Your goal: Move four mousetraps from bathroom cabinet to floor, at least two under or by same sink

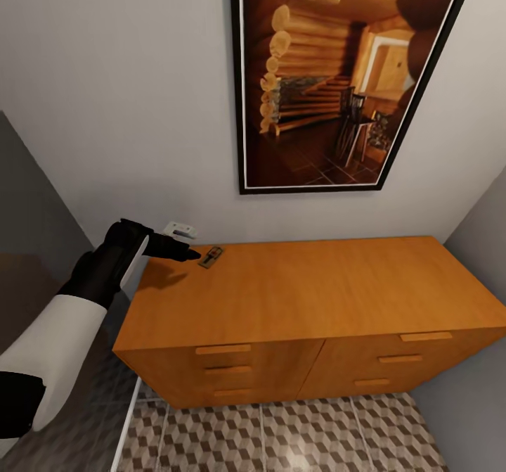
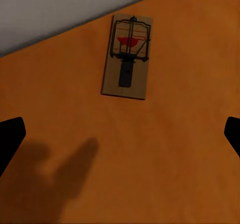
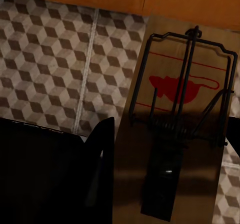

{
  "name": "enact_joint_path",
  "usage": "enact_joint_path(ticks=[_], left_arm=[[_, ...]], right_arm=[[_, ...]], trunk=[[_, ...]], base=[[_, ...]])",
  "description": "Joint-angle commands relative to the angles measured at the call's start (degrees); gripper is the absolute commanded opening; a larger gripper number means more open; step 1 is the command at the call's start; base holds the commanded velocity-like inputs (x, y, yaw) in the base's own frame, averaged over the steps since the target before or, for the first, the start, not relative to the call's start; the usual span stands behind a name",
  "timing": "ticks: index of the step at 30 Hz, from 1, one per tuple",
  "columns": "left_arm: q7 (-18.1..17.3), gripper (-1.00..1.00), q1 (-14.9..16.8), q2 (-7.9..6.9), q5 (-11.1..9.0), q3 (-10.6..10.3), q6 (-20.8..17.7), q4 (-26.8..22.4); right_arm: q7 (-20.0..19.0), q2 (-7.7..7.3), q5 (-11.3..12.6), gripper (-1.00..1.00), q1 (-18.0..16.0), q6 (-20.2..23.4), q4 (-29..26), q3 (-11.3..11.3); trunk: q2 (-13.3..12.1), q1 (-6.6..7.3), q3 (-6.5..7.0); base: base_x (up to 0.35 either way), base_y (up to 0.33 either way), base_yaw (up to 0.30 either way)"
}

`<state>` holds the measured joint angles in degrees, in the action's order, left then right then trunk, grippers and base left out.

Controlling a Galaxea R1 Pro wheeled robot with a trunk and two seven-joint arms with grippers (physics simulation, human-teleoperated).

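Note:
One mousetrap lies flat at the back left of the top of the orange-brown cabinet, close to the wall. My left gripper hovers just left of it, slightly above the wood. In the left wrist view this mousetrap lies ahead of my left gripper, which is open, its dark fingertips wide apart. Another mousetrap sits very close in the right wrist view, over the cube-patterned bathroom floor. My right gripper is shut on it, one black finger against its side.
A large framed picture hangs on the grey wall above the cabinet. The white piece near the cabinet's left corner is part of my left wrist. Patterned floor tiles lie in front of the drawers. Grey walls stand close on both sides.

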<state>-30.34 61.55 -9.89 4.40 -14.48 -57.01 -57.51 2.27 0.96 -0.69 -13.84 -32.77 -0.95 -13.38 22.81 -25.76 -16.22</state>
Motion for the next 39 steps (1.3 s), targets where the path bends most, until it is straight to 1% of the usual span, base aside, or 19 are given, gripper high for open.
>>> enact_joint_path(ticks=[1, 11, 28, 31, 36, 39], left_arm=[[-0.42, 1.00, 0.06, -0.01, 0.49, -0.12, -0.11, -0.07], [-0.36, 1.00, 0.06, 0.86, 0.52, -0.18, -0.11, -0.13], [-0.27, 1.00, 0.06, 1.02, 0.60, -0.11, -0.11, -0.07], [-0.25, 1.00, 0.06, 1.02, 0.96, -0.11, -0.11, -0.08], [-0.24, 1.00, 0.06, 1.13, 2.55, -0.11, -0.11, -0.21], [-0.24, 1.00, 0.06, 1.29, 3.06, -0.11, -0.11, -0.27]], right_arm=[[0.01, 0.01, 0.04, -1.00, -0.05, -0.18, 0.07, -0.24], [-0.01, 0.01, -0.01, -1.00, -0.05, -0.26, 0.07, -0.24], [0.00, 0.01, -0.01, -1.00, -0.05, -0.27, 0.07, -0.24], [-0.02, 0.01, -0.01, -1.00, -0.04, -0.27, 0.07, -0.24], [-0.02, 0.01, -0.01, -1.00, -0.03, -0.27, 0.07, -0.24], [-0.01, 0.01, -0.01, -1.00, -0.05, -0.27, 0.07, -0.24]], trunk=[[0.11, -0.03, -0.18], [0.11, -0.03, -0.98], [0.11, -0.03, -2.34], [0.11, -0.03, -2.57], [0.11, -0.03, -2.95], [0.11, -0.03, -3.13]], base=[[0.000, 0.000, 0.000], [0.000, 0.000, 0.000], [0.000, 0.000, 0.000], [0.000, 0.000, 0.000], [0.010, 0.000, 0.000], [0.114, 0.000, 0.000]])
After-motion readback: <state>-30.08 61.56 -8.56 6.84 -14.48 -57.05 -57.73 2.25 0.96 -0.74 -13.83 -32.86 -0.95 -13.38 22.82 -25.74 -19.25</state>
